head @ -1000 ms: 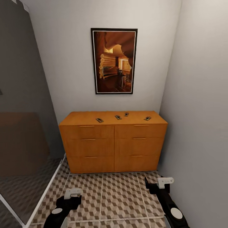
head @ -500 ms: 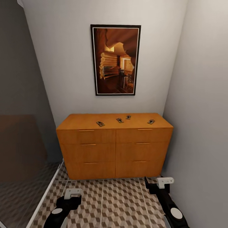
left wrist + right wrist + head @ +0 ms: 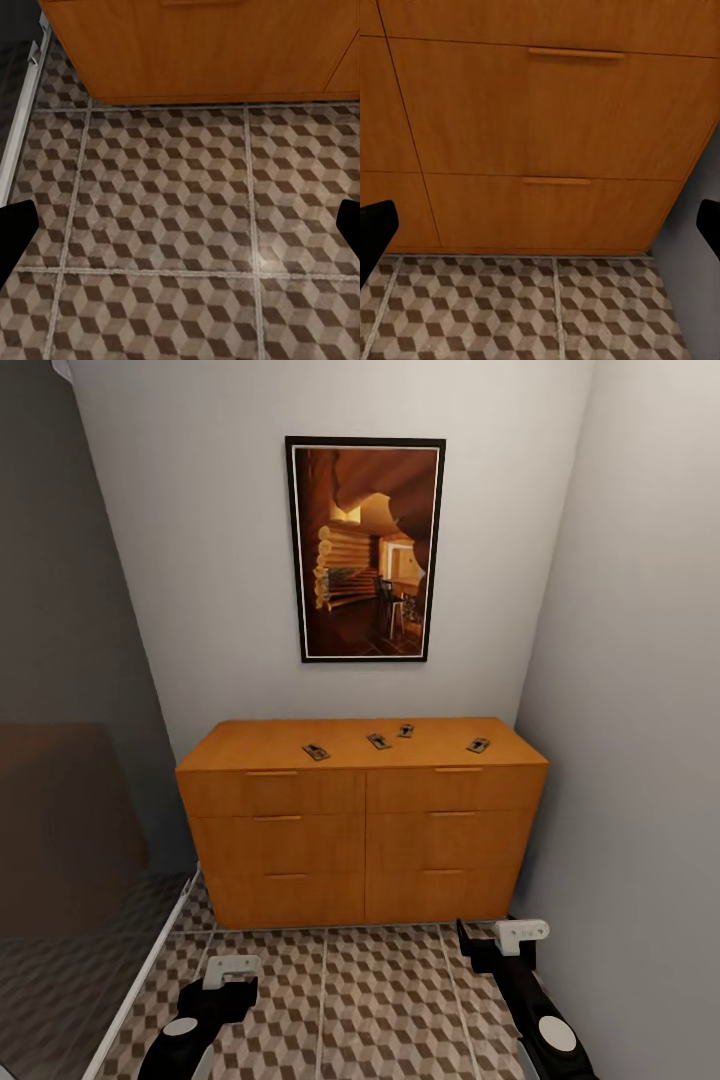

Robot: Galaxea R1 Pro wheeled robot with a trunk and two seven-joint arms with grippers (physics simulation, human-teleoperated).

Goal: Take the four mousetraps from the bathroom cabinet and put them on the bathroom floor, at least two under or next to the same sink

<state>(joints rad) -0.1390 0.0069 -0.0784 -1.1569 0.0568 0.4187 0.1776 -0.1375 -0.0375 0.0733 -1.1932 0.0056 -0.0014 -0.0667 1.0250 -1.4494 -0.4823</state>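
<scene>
Closest to me in the head view, my left claw [image 3: 232,971] and right claw [image 3: 522,932] hang low over the bathroom floor [image 3: 380,1000], both well short of the cabinet [image 3: 362,830]. In each wrist view I see the dark fingertips [image 3: 16,229] [image 3: 378,225] spread far out at opposite edges with nothing between them, so both claws are wide apart and empty-handed.

Under my left claw the cube-patterned tiles [image 3: 172,225] run up to the foot of the cabinet [image 3: 202,45], with a pale metal rail [image 3: 22,127] along one side. My right claw looks at the cabinet's lower drawer fronts [image 3: 540,112] and a slim bar handle [image 3: 576,53].

Farther on, the four mousetraps lie on the cabinet's flat top, none touching another: one left of centre [image 3: 316,751], one near the middle [image 3: 378,741], one just behind it toward the wall [image 3: 405,730], and one toward the right end [image 3: 478,745]. Above hangs a framed picture [image 3: 365,549] on the back wall.
</scene>
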